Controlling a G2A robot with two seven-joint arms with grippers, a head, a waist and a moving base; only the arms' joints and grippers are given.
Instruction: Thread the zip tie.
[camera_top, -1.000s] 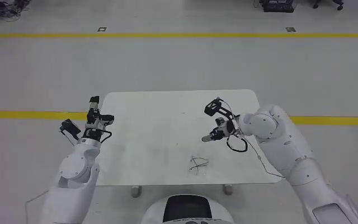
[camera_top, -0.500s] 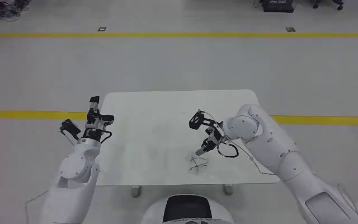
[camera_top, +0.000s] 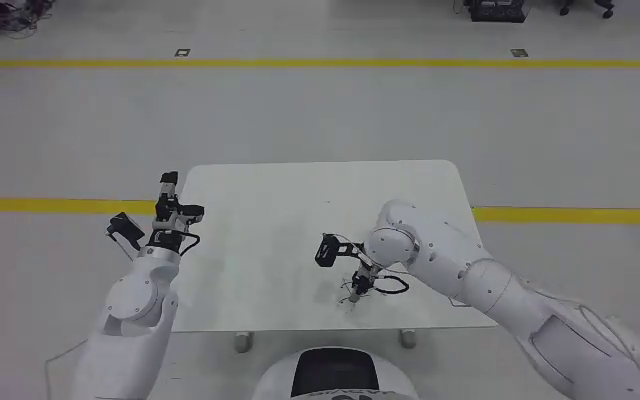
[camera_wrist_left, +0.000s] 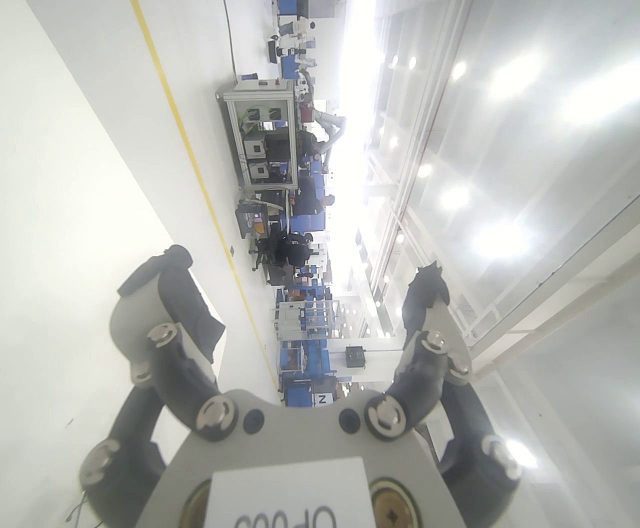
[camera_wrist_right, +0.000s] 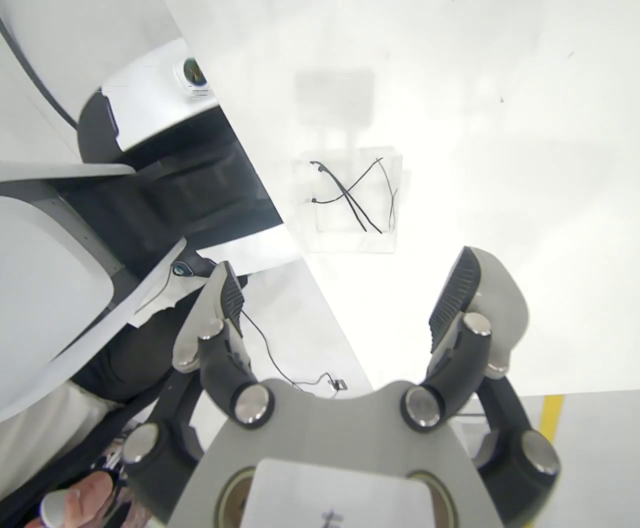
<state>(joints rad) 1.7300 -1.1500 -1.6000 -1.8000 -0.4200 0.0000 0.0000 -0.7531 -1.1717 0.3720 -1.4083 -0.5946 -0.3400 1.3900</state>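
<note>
Several black zip ties (camera_wrist_right: 350, 197) are seen lying crossed in a clear tray (camera_wrist_right: 355, 240) near the front edge of the table (camera_top: 280, 200). The right gripper (camera_wrist_right: 345, 272) is held near the tray, pointed at it, jaws spread wide, nothing gripped. The left gripper (camera_wrist_left: 300, 265) is held beside the table's left edge, jaws spread, empty, well apart from the zip ties.

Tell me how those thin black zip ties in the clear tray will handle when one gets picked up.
The zip ties look thin and curved, so probably light and springy, bending rather than holding straight. They lie crossed, so lifting one may drag another. Lying flat in the clear tray, they could slip from the open right gripper.
</note>
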